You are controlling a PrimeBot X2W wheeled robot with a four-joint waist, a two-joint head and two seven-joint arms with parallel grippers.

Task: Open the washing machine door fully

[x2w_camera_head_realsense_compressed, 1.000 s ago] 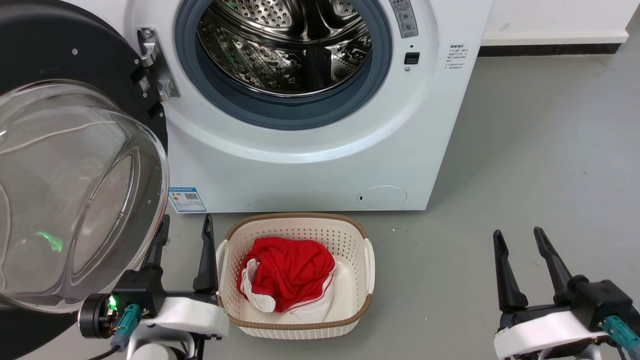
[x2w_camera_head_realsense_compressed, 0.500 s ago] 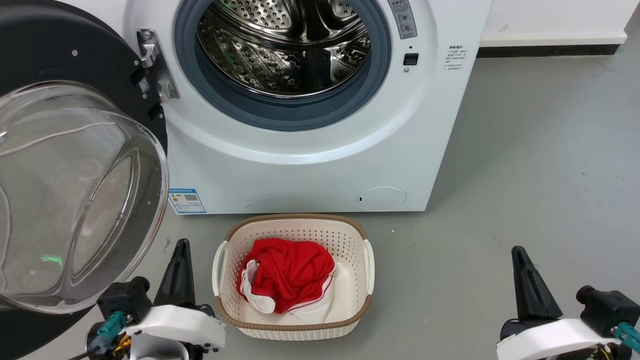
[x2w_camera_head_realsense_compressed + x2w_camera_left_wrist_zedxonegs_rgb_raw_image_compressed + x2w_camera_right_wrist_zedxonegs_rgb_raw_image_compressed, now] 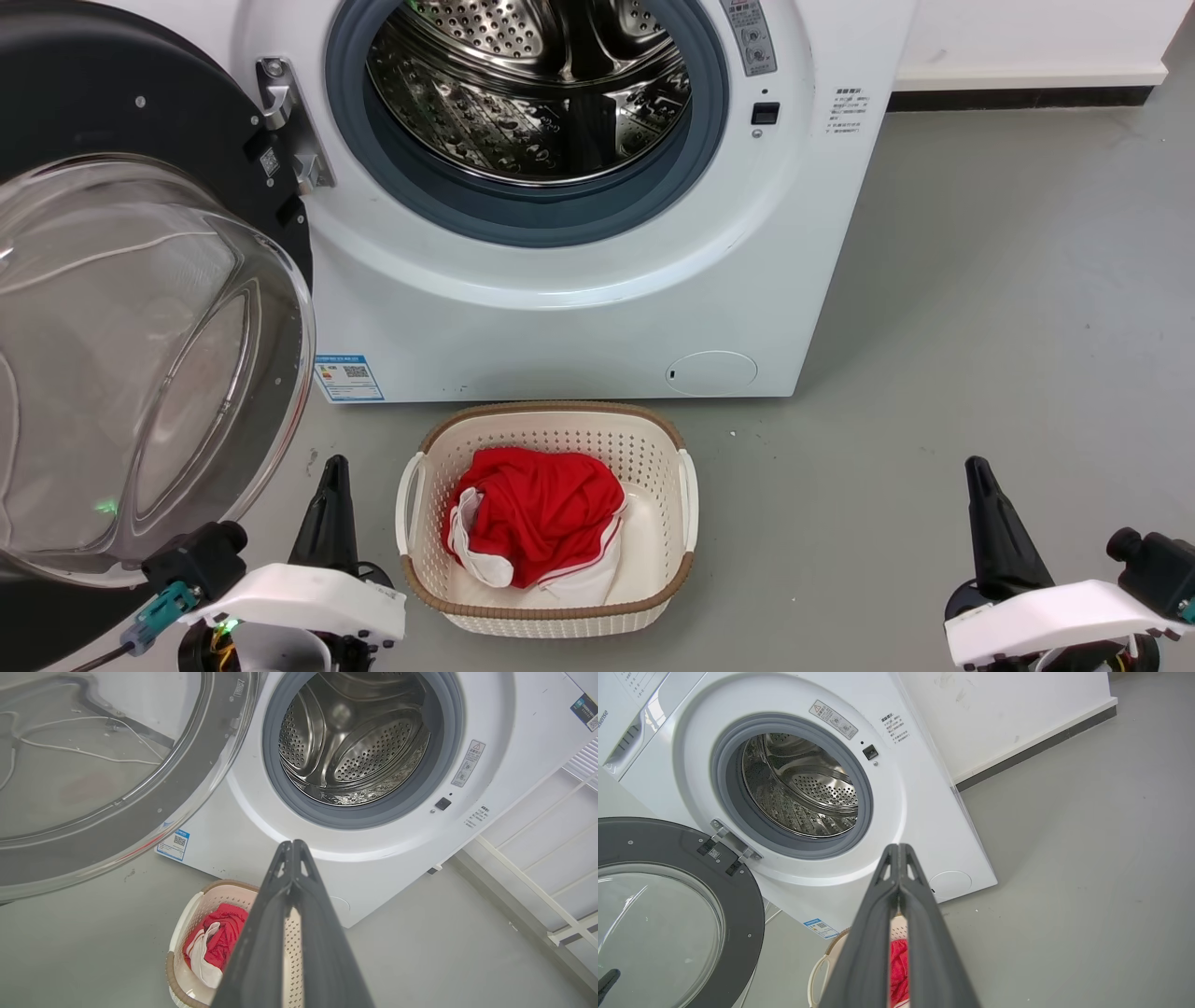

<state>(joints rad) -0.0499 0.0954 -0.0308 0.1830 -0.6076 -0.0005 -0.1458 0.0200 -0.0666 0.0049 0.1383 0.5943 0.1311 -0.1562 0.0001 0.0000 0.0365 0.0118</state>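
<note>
The washing machine (image 3: pixel 597 317) is a white front-loader whose steel drum (image 3: pixel 532 84) lies exposed inside a grey-blue gasket. Its door (image 3: pixel 131 308), black-rimmed with a bulging clear glass bowl, is swung wide to the left on its hinge (image 3: pixel 289 131). The same door appears in the left wrist view (image 3: pixel 93 765) and the right wrist view (image 3: pixel 668 914). My left gripper (image 3: pixel 333 467) is shut and empty, low on the floor side just right of the door's glass, apart from it. My right gripper (image 3: pixel 976 467) is shut and empty at the lower right, far from the machine.
A white perforated laundry basket (image 3: pixel 551 607) with a brown rim holds red and white clothes (image 3: pixel 532 518) on the grey floor in front of the machine, between my grippers. A white wall with a dark skirting (image 3: pixel 1018 93) runs behind at the right.
Both grippers have gone from open to shut and drawn back toward the lower edge of the head view. The door and basket have not moved.
</note>
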